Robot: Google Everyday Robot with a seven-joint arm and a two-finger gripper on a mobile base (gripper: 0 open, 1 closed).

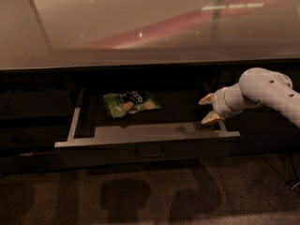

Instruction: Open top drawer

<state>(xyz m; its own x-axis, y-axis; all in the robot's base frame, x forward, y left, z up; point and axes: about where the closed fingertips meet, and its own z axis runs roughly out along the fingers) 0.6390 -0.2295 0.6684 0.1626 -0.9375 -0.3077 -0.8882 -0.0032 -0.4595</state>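
Gripper: two pale fingertips, set apart, one above the other, nothing clamped between them. It sits below the bench's front edge, toward its right end, over the right rear part of the open drawer. The lower fingertip is at or just above the drawer's right side rail; contact cannot be told.

Arm: white, rounded, entering from the right and reaching left to the gripper.

Top drawer: pulled out from under the bench's front edge, roughly below the middle of it. The long axis runs left to right, parallel to that edge. The dark front panel faces out toward the floor side, away from the bench. The top lip of the front is light metal.
- Handle: small rectangular loop, centred on the front panel.
- Left side rail: light metal, running back under the bench.
- Snack bag: green, lying flat inside, left of centre, well apart from the gripper.

Bench top: glossy, pale, with reflected light streaks.

Floor: dark carpet with blurred shadows below the drawer.
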